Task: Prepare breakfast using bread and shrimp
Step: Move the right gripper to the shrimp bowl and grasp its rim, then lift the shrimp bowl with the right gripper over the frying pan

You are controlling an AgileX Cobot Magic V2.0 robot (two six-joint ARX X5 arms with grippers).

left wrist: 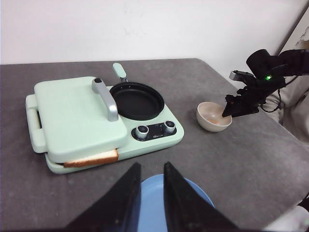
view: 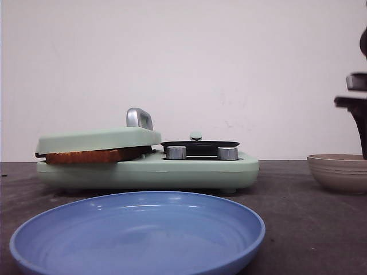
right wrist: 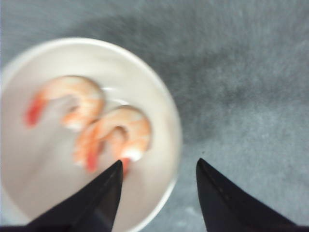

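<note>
Right gripper (right wrist: pixel 158 193) hangs over the bowl (right wrist: pixel 159 111) with fingers apart, gripping nothing. Two curled shrimp (right wrist: pixel 116 135) lie inside, red tails toward the fingers. Bread (left wrist: pixel 91 158) lies flat in the closed sandwich maker (left wrist: pixel 77 116), crust edge out. Left gripper (left wrist: pixel 152 191), parted, hovers over the blue plate (left wrist: pixel 193 193).

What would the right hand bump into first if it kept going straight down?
Probably the bowl: the open right hand straddles its rim, one finger over the shrimp, the other outside. Depth is unclear.

A lab tabletop: bare white wall (view: pixel 183 69), grey table (left wrist: pixel 231 159), breakfast maker (left wrist: pixel 96 121).
</note>
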